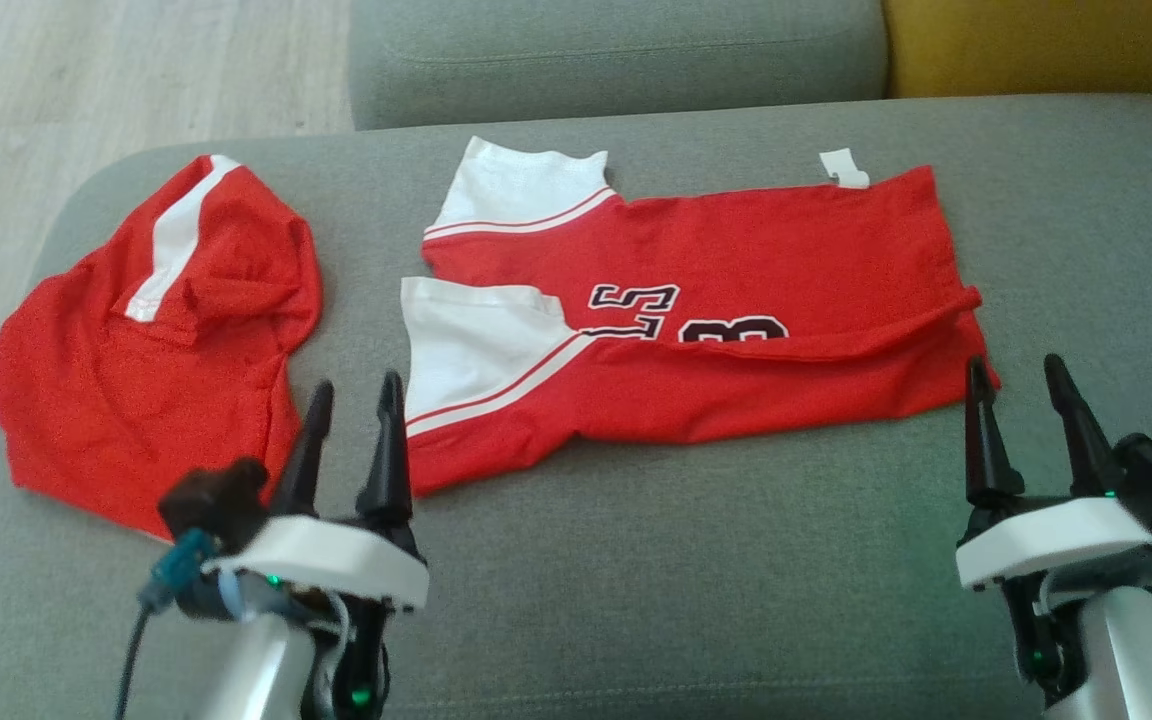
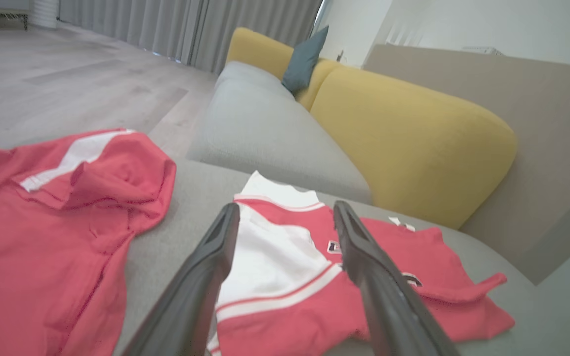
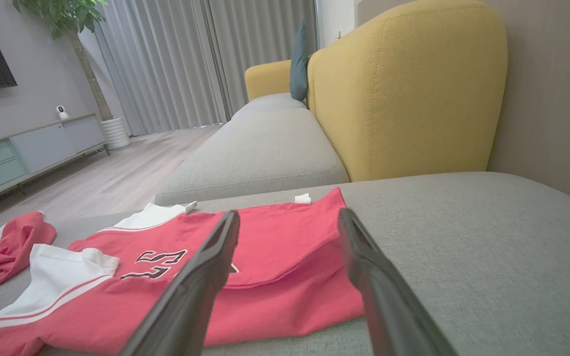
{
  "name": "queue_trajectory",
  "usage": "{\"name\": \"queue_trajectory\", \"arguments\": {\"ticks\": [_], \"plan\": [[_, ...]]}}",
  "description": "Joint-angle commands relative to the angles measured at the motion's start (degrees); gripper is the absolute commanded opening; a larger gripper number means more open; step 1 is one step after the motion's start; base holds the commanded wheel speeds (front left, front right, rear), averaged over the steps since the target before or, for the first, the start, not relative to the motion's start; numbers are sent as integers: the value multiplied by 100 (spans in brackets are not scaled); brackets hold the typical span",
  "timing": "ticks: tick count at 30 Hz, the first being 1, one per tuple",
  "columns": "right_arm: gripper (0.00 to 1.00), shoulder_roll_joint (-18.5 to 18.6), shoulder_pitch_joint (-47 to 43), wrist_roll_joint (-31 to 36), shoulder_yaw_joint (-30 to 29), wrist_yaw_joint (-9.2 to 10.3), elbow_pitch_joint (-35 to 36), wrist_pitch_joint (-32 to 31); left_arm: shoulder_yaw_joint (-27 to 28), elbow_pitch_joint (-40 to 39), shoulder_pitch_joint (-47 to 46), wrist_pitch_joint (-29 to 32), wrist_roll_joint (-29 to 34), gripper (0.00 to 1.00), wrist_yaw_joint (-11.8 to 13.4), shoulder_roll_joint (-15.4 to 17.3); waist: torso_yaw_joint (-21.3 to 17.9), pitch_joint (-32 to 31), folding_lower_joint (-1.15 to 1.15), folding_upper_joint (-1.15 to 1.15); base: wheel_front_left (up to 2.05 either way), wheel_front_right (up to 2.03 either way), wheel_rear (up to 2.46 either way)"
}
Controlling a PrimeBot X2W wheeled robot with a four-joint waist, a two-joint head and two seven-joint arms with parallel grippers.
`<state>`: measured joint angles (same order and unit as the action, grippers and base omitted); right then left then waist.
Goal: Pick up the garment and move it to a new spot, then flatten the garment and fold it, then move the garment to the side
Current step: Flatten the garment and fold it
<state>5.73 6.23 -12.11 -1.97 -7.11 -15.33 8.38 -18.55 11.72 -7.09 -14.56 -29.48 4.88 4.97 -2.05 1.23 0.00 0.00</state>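
Grey sofa cushion [image 1: 636,560] is the work surface, with a yellow backrest [image 1: 1046,45] at the far right.

Jersey [image 1: 736,270]: red, lies flat mid-cushion, already doubled lengthwise, with its near edge turned up over the printed numerals. Long axis runs left–right across the head view. The white-sleeved end points to the robot's left, the hem end to its right.

Second red garment [image 1: 166,330]: crumpled, well off to the left, apart from the jersey.

Left gripper [image 1: 356,388]: jaws spread, nothing between them, tips just beside the near sleeve corner.

Right gripper [image 1: 1016,368]: jaws spread wide, empty, tips at the near hem corner.

Key relation: each arm stands at its own end of the long axis, on the robot's side of the jersey, fingers pointing across the short axis.

Judgement: a crosswise fold looks next. Either arm is equally near, so one end could be carried along the axis onto the other.
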Motion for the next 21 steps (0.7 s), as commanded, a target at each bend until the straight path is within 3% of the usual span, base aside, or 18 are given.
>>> {"name": "queue_trajectory", "arguments": {"ticks": [1,8,16,21], "plan": [[100,3,159,63,101,-37,271,-7,197,-126,-225,-43,61,100,-36,0,-43,2,0,0,0,0,0],[100,-96,139,250,-8,-37,754,-247,118,601,-388,-29,282,100,-88,-78,-247,141,0,0,0,0,0],[100,-9,347,361,-121,-37,1194,-496,-19,1990,-1077,534,530,100,136,71,-456,439,0,0,0,0,0],[100,20,456,386,-147,-37,1364,-571,-189,2713,-1393,905,630,100,90,133,-550,593,0,0,0,0,0]]}}
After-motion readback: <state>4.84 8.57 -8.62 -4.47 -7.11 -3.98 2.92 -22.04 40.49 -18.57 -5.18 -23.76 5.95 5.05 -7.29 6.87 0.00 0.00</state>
